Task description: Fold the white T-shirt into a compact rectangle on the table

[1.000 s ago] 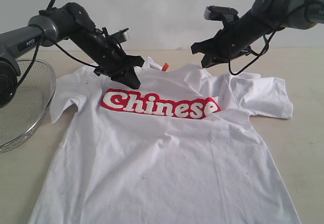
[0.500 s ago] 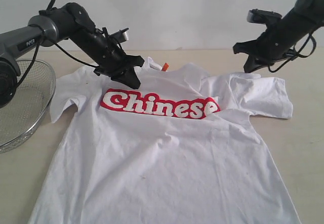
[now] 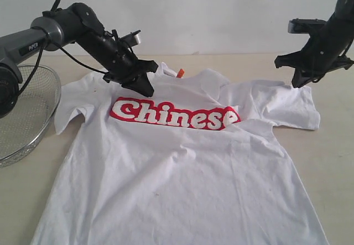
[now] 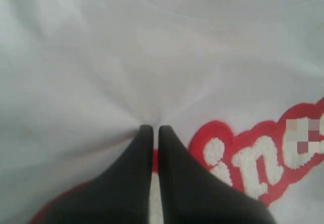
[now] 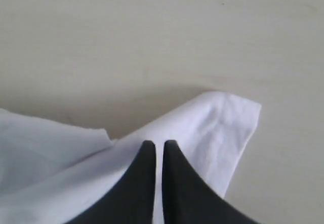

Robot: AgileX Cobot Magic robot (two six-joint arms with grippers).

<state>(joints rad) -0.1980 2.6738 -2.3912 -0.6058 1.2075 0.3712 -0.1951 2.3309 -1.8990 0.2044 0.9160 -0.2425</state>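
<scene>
The white T-shirt (image 3: 177, 167) lies face up and spread on the table (image 3: 334, 167), its red "Chinese" lettering (image 3: 174, 114) across the chest. My left gripper (image 3: 146, 92) is shut, its tips pressed onto the chest just above the lettering (image 4: 243, 158), where the cloth (image 4: 126, 72) puckers into creases at the tips (image 4: 152, 128). My right gripper (image 3: 299, 84) is shut and hangs just above the far edge of the right sleeve (image 3: 287, 104). In the right wrist view the sleeve (image 5: 212, 128) lies under its tips (image 5: 155, 143), with nothing between them.
A round wire-mesh basket (image 3: 22, 118) stands at the left edge, beside the left sleeve (image 3: 74, 107). An orange neck tag (image 3: 180, 73) sticks up at the collar. Bare tabletop (image 5: 152, 37) lies beyond the right sleeve.
My right gripper has swung from above the shirt's right shoulder out to the right, over the right sleeve. The left gripper and the shirt have stayed in place.
</scene>
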